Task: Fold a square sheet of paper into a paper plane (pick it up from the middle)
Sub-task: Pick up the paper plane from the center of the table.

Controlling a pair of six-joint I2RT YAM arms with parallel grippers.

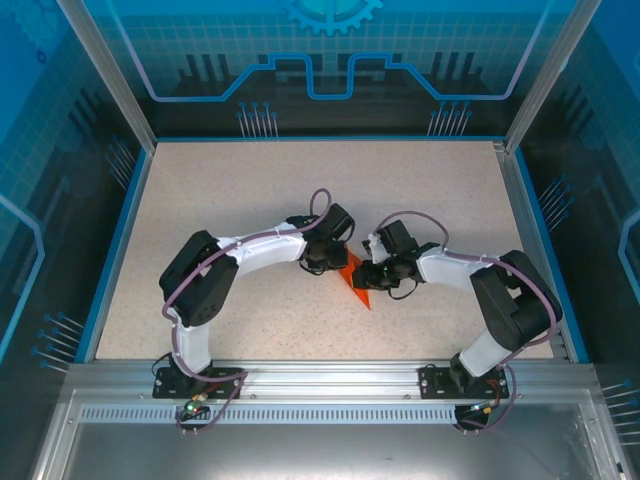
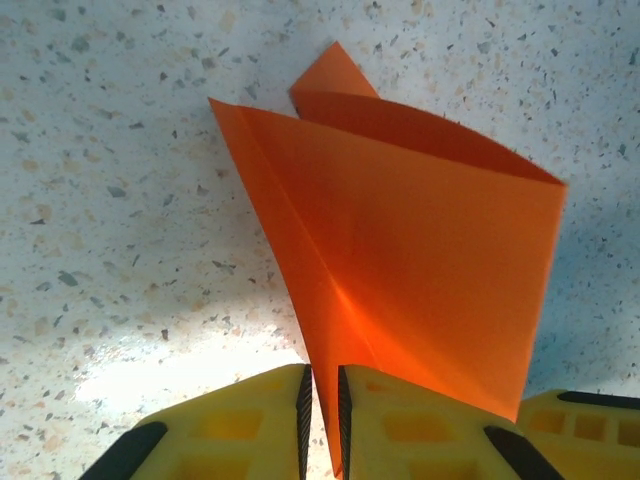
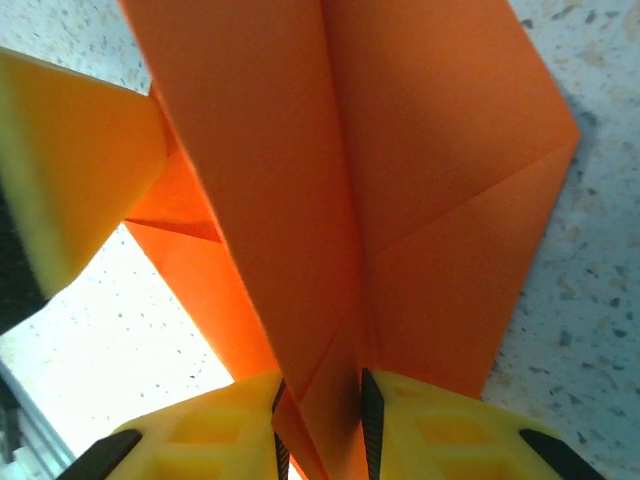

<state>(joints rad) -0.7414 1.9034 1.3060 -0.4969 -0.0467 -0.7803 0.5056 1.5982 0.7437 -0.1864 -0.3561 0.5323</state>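
Centrally over the speckled table (image 1: 200, 190), the orange paper (image 1: 356, 283) is held between the two arms, which are bent inward so that their wrists meet. A pointed tip of the paper is directed toward the near edge. The paper is already partly folded: a long centre crease and slanted flaps are seen in the right wrist view, and an open, cone-like pocket of layers is seen in the left wrist view. The left gripper (image 1: 326, 262) is pressed nearly together, and one edge of the paper is pinched between its dark pads (image 2: 304, 400). The right gripper (image 1: 370, 274) is closed around a thicker bundle of folded layers, by which the gap between its pads is filled. At the left of the right wrist view, a yellow finger (image 3: 70, 170) of the left gripper is seen just beside the paper. Whether the paper touches the table cannot be told.
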